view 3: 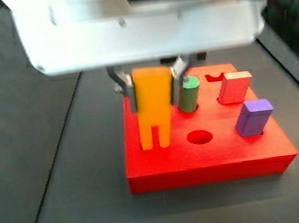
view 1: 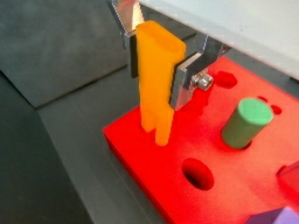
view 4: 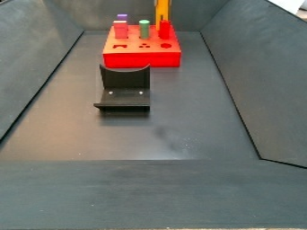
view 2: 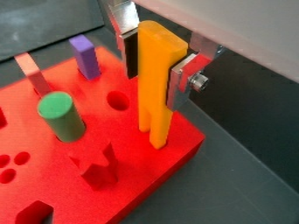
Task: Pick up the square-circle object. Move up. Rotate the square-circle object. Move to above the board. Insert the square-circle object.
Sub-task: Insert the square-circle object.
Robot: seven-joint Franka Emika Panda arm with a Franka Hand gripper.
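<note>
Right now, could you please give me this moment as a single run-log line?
gripper: shut on square-circle object | object: upright, legs down at board corner | phase: insert

Lab test rig: dark walled bin (view 4: 228,81), fixture (view 4: 124,87), hand (view 3: 154,83).

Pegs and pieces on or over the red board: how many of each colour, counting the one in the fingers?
Orange-yellow piece, in the gripper at the board edge: 1
Green peg: 1
Purple peg: 1
Red pegs: 2
Total: 5
</note>
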